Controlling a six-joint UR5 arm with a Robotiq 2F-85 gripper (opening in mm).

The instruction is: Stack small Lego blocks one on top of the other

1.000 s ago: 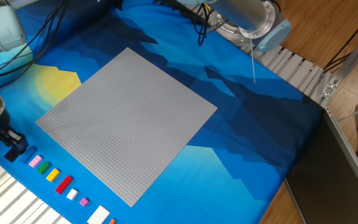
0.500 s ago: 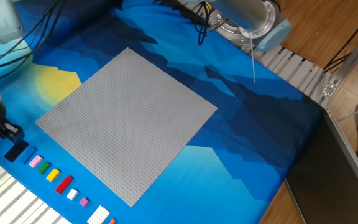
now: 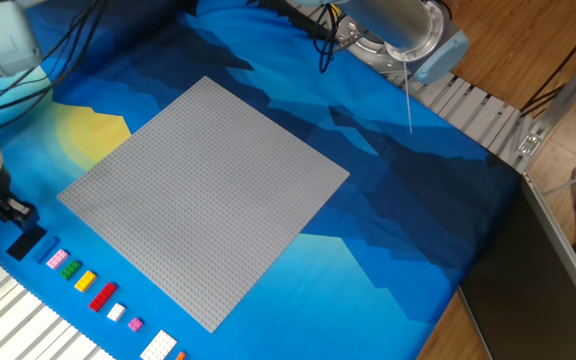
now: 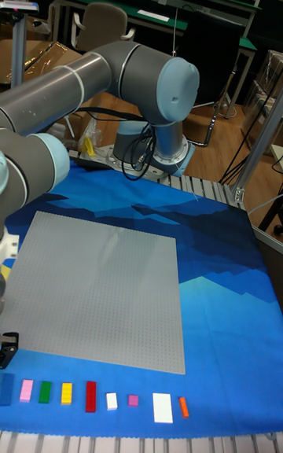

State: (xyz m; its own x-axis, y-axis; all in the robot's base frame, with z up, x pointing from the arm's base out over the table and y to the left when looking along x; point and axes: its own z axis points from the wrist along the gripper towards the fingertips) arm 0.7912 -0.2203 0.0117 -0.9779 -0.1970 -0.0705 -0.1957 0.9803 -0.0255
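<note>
A flat black Lego block (image 3: 26, 243) lies on the blue cloth at the left end of a row of small bricks. In the tall fixed view the block (image 4: 6, 388) beside it looks dark blue. I can make out a separate blue block against the cloth. My gripper (image 3: 9, 210) hangs just above and behind the black block, apart from it. Its dark fingers are open with nothing between them. In the tall fixed view only the gripper's tip (image 4: 6, 348) shows at the left edge.
A large grey studded baseplate (image 3: 203, 195) fills the middle of the cloth. Beside the black block lie blue, pink (image 3: 56, 258), green (image 3: 68, 268), yellow (image 3: 85, 280), red (image 3: 103, 295) and several smaller bricks. Cables and the arm's base (image 3: 398, 30) sit at the back.
A second ago the gripper was down on the black block. It has since lifted up and to the left, leaving the block on the cloth. Over the last half second it barely moved.
</note>
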